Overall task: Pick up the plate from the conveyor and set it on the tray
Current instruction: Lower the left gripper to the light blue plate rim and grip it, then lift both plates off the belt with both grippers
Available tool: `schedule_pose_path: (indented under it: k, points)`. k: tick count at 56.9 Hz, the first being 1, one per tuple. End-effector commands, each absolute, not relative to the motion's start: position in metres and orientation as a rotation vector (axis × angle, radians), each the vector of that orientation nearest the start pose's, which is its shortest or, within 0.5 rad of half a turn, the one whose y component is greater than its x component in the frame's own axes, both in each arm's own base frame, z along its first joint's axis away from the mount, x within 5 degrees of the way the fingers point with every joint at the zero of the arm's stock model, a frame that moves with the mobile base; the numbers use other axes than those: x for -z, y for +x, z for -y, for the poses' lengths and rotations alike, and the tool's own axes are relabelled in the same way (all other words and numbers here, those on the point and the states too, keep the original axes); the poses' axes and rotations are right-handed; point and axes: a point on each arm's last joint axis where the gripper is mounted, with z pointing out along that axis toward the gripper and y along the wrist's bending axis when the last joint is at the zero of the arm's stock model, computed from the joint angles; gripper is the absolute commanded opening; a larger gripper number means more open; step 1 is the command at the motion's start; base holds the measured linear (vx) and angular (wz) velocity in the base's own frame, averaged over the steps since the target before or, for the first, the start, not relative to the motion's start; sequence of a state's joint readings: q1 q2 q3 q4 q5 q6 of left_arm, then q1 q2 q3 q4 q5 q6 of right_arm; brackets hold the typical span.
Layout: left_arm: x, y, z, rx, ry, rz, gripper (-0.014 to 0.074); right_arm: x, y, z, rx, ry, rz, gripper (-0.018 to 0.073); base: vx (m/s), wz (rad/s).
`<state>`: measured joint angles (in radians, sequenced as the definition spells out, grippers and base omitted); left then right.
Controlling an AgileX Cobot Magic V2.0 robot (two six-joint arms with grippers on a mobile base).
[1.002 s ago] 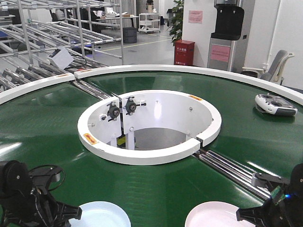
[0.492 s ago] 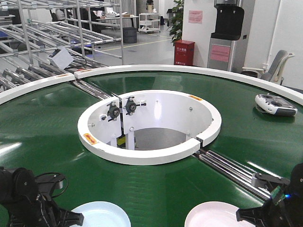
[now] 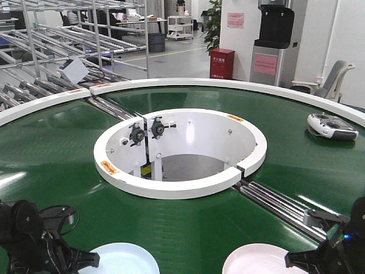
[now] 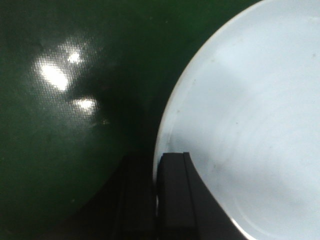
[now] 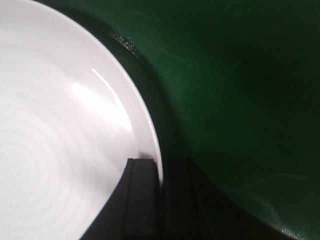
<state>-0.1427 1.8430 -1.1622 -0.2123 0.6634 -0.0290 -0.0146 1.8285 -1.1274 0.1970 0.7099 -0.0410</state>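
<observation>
Clamping the rim of the pale blue plate [image 4: 250, 110], left gripper [image 4: 155, 195] with jaws nearly together, one finger over the plate, one off its edge. Clamping the rim of the white plate [image 5: 60, 125] likewise, right gripper [image 5: 161, 200]. Resting flat on the conveyor [image 3: 57, 148] near its front edge, both plates, well apart.

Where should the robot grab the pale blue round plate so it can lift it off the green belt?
The pale blue round plate lies flat on the dark green conveyor belt, so only its thin raised rim can be pinched. Probably best to take the left edge, coming in low from the left, where the left gripper straddles the rim.
</observation>
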Motion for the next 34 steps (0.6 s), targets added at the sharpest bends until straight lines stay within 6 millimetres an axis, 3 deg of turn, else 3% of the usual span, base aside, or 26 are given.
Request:
schedule_pose_path:
  k: [1,10,18,25,34]
  points:
    - [-0.228,0.355,0.065,0.292,-0.038,-2.643,-0.0007,-0.211,0.347,-0.005,-0.190,0.121,-2.766,-0.0012,0.00,0.00]
    - [-0.286,0.338,0.061,0.307,-0.023,-2.436,-0.0007,-0.258,0.332,-0.005,-0.179,0.069,-2.630,-0.0012,0.00,0.00]
    - [-0.337,0.309,0.057,0.312,0.014,-2.267,-0.0007,-0.306,0.305,-0.006,-0.178,0.047,-2.464,-0.0012,0.00,0.00]
    - [-0.373,0.275,0.052,0.323,0.020,-2.133,-0.0007,-0.343,0.260,-0.008,-0.202,0.042,-2.288,-0.0009,0.00,0.00]
    - [-0.390,0.229,0.044,0.335,0.009,-2.009,-0.0007,-0.366,0.206,-0.011,-0.219,0.025,-2.132,-0.0009,0.00,0.00]
